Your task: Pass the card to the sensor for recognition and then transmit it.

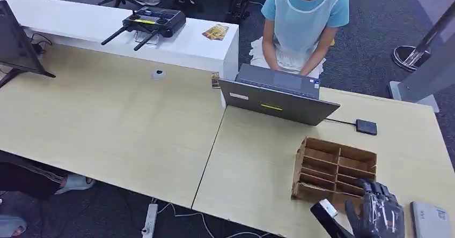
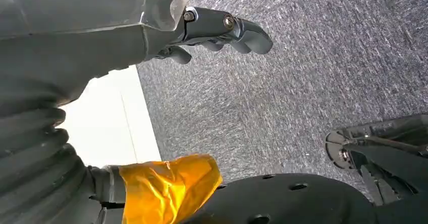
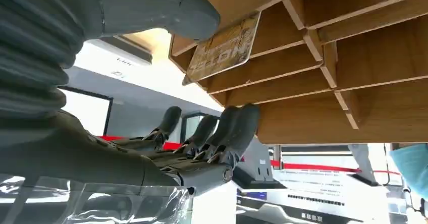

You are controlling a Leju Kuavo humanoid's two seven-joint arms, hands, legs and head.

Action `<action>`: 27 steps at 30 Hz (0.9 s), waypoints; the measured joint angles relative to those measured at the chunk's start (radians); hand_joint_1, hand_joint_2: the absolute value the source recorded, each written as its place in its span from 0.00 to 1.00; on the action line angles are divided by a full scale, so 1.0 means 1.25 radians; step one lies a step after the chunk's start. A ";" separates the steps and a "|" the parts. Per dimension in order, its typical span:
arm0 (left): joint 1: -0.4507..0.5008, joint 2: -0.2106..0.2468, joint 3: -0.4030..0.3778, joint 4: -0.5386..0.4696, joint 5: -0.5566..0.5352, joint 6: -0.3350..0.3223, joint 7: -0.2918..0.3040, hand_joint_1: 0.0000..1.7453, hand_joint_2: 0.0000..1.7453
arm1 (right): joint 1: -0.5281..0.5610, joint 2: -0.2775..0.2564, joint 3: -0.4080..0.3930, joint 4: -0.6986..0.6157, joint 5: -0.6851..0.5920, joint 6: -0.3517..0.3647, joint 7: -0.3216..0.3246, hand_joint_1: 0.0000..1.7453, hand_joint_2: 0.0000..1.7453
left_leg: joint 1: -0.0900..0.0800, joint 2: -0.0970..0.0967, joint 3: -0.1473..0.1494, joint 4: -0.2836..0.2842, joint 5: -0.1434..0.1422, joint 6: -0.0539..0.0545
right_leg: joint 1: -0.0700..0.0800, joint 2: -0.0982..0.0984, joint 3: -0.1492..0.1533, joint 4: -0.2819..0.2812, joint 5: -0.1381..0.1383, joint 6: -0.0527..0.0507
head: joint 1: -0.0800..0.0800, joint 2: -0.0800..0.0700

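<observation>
My right robot hand (image 1: pixel 379 215) at near edge of rack (image 1: pixel 334 169), fingers apart, empty; card (image 3: pixel 224 47) sits in slot. Pickup, sensor pass, handover all ahead. Left robot hand (image 2: pixel 222 30) hangs open, empty.

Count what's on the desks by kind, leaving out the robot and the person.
Laptop: 1
Monitor: 1
Black controller with antennas: 1
Wooden slotted rack: 1
Small black box on a cable: 1
Cards on the white counter: 1 stack
Flat white-grey box: 1
Total: 7
</observation>
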 joint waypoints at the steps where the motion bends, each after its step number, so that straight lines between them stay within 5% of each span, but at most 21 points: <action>1: 0.000 0.000 0.000 0.000 -0.001 0.000 0.000 0.00 1.00 | 0.000 0.000 -0.001 0.000 0.000 0.000 0.000 0.46 1.00 | 0.000 0.000 0.000 0.000 0.000 0.000 | 0.000 0.000 0.000 0.000 0.000 0.000 | 0.000 0.000; 27: 0.000 0.000 0.018 0.000 -0.019 -0.001 0.000 0.00 1.00 | 0.000 0.000 -0.009 0.015 0.007 0.014 0.002 0.42 1.00 | 0.000 0.000 0.000 0.000 0.000 0.000 | 0.000 0.000 0.000 0.000 0.000 0.000 | 0.000 0.000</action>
